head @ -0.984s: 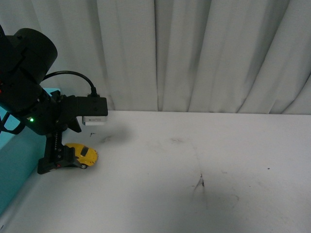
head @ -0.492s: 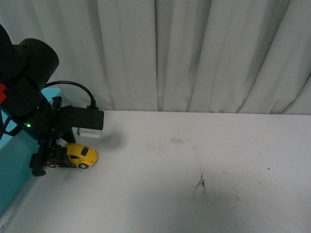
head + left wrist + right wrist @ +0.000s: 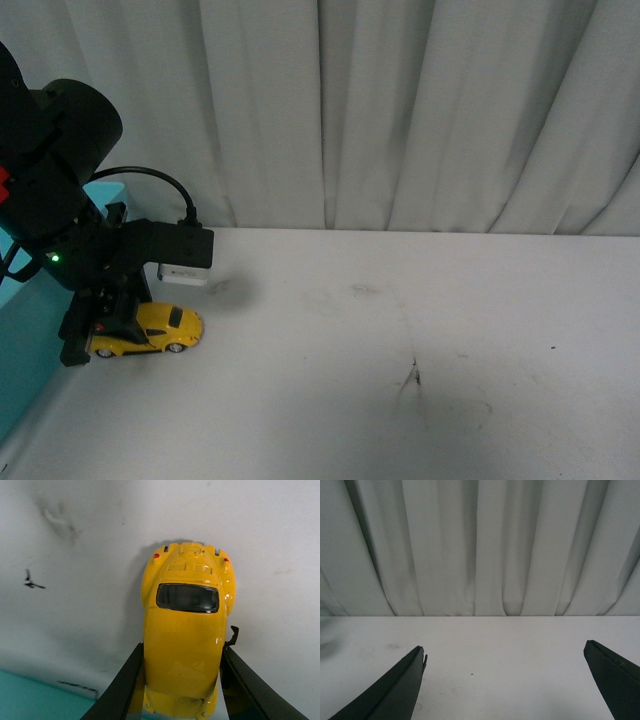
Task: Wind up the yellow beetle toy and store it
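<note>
The yellow beetle toy (image 3: 150, 330) sits on its wheels on the white table at the far left, nose toward the left edge. My left gripper (image 3: 108, 332) is shut on the toy's front half, one black finger on each side. In the left wrist view the yellow beetle toy (image 3: 186, 630) fills the middle, its dark rear window and small red tail lights away from the camera, and my left gripper (image 3: 182, 672) clamps its sides. My right gripper (image 3: 506, 652) is open and empty over bare table; it does not show in the front view.
A teal box (image 3: 30, 330) stands at the table's left edge, right behind my left arm; its teal surface (image 3: 35, 697) also shows in the left wrist view. A white curtain (image 3: 420, 110) hangs behind the table (image 3: 400, 350). Dark scuff marks (image 3: 412, 378) lie mid-table.
My left gripper has closed on the toy where it sat. The arm has lowered slightly.
</note>
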